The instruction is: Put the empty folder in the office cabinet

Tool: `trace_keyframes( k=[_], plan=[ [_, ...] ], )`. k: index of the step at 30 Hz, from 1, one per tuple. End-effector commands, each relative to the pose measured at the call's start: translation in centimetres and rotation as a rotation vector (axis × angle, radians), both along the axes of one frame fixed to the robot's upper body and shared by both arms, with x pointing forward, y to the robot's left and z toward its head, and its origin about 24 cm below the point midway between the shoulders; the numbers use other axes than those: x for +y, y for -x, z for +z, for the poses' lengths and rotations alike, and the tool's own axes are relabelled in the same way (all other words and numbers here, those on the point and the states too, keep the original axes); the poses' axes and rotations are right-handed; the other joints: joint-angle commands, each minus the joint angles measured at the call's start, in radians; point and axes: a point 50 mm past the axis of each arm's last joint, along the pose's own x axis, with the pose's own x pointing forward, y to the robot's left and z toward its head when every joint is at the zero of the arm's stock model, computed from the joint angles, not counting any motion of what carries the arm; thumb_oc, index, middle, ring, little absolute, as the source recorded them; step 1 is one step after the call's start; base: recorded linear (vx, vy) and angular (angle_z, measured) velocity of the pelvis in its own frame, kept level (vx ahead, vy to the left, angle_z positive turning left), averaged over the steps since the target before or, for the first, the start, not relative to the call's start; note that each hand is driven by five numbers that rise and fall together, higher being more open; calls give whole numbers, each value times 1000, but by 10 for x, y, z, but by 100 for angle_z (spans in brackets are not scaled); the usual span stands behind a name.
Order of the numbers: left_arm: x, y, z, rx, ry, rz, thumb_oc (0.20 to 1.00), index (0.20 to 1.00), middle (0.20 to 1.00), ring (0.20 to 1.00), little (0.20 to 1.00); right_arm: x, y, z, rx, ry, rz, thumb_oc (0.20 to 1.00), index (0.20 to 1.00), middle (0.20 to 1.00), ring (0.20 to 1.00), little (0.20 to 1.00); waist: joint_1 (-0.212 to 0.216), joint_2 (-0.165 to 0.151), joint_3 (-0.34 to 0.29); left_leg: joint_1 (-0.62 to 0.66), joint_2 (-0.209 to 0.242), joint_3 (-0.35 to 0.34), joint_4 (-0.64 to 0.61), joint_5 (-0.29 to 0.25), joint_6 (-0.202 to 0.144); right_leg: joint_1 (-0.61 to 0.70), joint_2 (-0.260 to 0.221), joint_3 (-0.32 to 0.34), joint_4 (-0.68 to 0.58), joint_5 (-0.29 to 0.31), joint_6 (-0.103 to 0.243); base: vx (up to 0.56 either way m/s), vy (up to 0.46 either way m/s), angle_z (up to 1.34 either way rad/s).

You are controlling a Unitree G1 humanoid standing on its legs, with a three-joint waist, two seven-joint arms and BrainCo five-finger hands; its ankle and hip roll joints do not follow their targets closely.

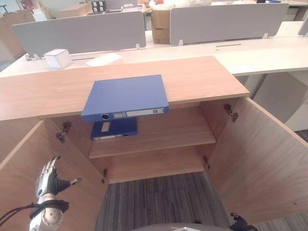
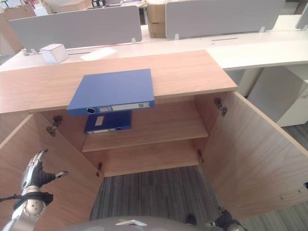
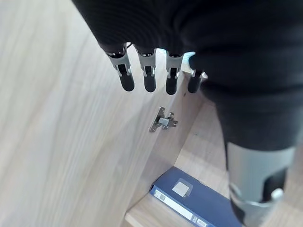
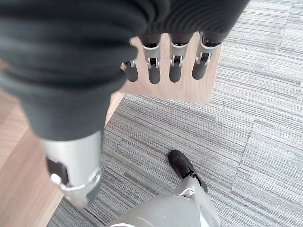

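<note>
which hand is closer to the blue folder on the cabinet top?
Left. The left hand hangs open below the folder, by the left door. The right hand is low by the right door.

One folder (image 1: 126, 97) lies on top of the cabinet (image 1: 202, 77), its spine overhanging the front edge. A second folder (image 1: 114, 129) lies on the shelf (image 1: 168, 132) inside, directly below, between the open doors.
</note>
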Motion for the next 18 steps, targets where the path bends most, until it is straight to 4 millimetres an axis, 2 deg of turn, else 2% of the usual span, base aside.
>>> trace_keyframes(
  k=[1,3,4,11,18],
  plan=[
    [18,-26,43,-141,-250,-61,1000,1000,1000,1000,1000,2,-19,3,-60,11,6,1000,1000,1000,1000,1000,-14,-19,-10,-101,25,-20,0,58,-23,118,-79,26,7,-107,79,0,0,0],
    [18,-26,43,-141,-250,-61,1000,1000,1000,1000,1000,2,-19,3,-60,11,6,1000,1000,1000,1000,1000,-14,-19,-10,-101,25,-20,0,58,-23,118,-79,26,7,-107,79,0,0,0],
    [18,-42,60,-198,-348,-101,1000,1000,1000,1000,1000,5,-19,2,-61,9,7,1000,1000,1000,1000,1000,-19,-21,-9,-99,25,-18,0,55,-25,117,-78,31,7,-106,79,0,0,0],
    [11,-63,91,-327,-479,-171,1000,1000,1000,1000,1000,8,-16,0,-59,2,-1,1000,1000,1000,1000,1000,-29,-27,-12,-88,27,-7,0,46,-26,114,-75,48,7,-105,81,19,-2,-2],
    [-4,-78,107,-419,-498,-239,1000,1000,1000,1000,1000,13,-15,-1,-62,-8,2,1000,1000,1000,1000,1000,-42,-31,-14,-75,29,5,0,40,-28,114,-72,62,7,-107,80,20,-7,-9]
  ],
)
